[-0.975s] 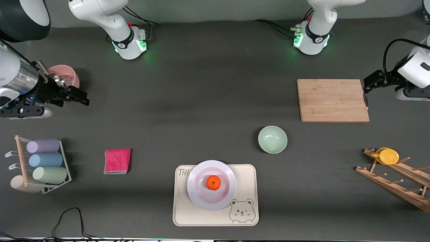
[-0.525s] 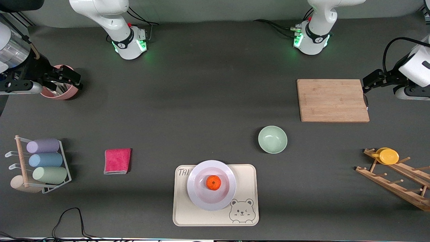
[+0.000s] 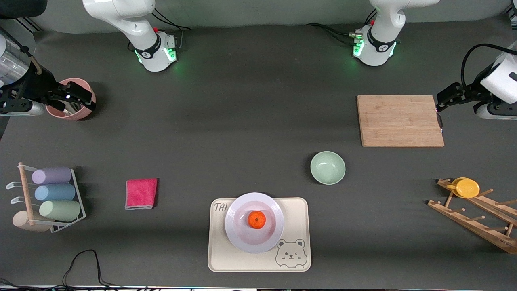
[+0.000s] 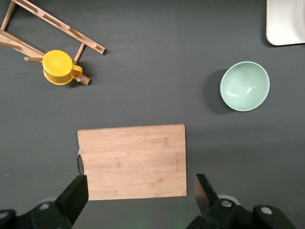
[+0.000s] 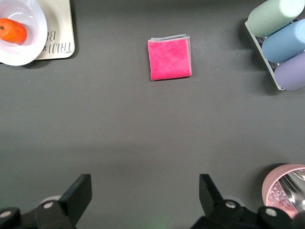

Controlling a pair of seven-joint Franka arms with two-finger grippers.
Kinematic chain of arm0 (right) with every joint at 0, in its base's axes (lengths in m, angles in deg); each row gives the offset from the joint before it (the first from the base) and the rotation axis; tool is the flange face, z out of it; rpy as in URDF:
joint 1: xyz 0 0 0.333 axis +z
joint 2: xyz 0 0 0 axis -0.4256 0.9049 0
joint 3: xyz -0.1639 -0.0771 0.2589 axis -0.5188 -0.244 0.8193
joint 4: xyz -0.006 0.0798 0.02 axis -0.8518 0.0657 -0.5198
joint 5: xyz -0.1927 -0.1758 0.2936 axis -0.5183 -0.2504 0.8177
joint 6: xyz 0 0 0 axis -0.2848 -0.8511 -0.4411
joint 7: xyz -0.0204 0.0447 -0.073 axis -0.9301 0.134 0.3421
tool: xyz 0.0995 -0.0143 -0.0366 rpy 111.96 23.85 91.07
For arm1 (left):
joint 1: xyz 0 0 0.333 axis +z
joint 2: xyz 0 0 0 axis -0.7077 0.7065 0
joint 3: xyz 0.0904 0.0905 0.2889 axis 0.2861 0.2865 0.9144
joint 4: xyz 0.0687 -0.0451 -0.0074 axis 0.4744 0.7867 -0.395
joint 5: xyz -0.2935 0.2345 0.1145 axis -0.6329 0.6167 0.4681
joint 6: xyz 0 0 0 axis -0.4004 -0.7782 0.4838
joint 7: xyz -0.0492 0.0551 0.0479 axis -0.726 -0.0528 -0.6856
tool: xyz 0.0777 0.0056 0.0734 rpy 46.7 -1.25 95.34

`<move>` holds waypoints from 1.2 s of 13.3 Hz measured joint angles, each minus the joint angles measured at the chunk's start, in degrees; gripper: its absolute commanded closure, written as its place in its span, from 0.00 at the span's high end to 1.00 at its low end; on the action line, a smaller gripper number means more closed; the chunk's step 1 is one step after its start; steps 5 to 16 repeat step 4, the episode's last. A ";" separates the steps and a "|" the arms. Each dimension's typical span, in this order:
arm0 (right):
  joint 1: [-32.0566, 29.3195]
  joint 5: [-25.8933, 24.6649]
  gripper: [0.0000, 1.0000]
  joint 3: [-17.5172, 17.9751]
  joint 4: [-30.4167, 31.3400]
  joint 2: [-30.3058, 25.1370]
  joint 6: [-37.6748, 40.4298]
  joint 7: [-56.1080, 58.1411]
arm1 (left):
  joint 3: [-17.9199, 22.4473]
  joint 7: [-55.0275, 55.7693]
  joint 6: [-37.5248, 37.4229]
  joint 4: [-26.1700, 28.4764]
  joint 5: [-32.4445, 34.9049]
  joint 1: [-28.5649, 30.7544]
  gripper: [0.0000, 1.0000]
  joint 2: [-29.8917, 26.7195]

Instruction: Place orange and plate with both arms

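Observation:
The orange [image 3: 257, 219] lies in the middle of the pale plate [image 3: 241, 238], which rests on the cream bear tray [image 3: 297, 212] near the front camera. Both also show in the right wrist view, the orange [image 5: 12, 30] on the plate [image 5: 25, 53]. My right gripper [image 3: 83, 98] is open and empty, up in the air by the pink cup [image 3: 83, 115] at the right arm's end of the table; its open jaws [image 5: 145, 195] hang over bare table. My left gripper [image 3: 442, 99] is open and empty, over the edge of the wooden cutting board [image 3: 400, 120]; it also shows in the left wrist view [image 4: 141, 195].
A mint-green bowl [image 3: 327, 167] stands between the tray and the board. A pink cloth [image 3: 141, 193] and a rack of pastel cups [image 3: 52, 194] lie toward the right arm's end. A wooden rack with a yellow cup [image 3: 467, 188] stands toward the left arm's end.
My right gripper has moved toward the robots' side and the table's end, to the pink cup. The left gripper has barely shifted. The orange and plate have not moved.

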State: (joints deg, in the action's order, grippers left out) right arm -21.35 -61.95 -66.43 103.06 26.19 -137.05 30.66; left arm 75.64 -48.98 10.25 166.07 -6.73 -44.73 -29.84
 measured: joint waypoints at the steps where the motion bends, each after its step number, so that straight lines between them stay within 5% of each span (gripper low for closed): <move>1: 0.07 0.00 1.00 0.00 0.00 0.00 -0.57 0.00 | 0.00 0.00 0.00 -0.05 0.00 0.00 1.00 0.00; 16: 0.17 0.00 1.00 0.00 0.00 0.01 -0.79 0.00 | 0.00 0.00 -0.03 -0.47 0.00 0.00 1.00 0.00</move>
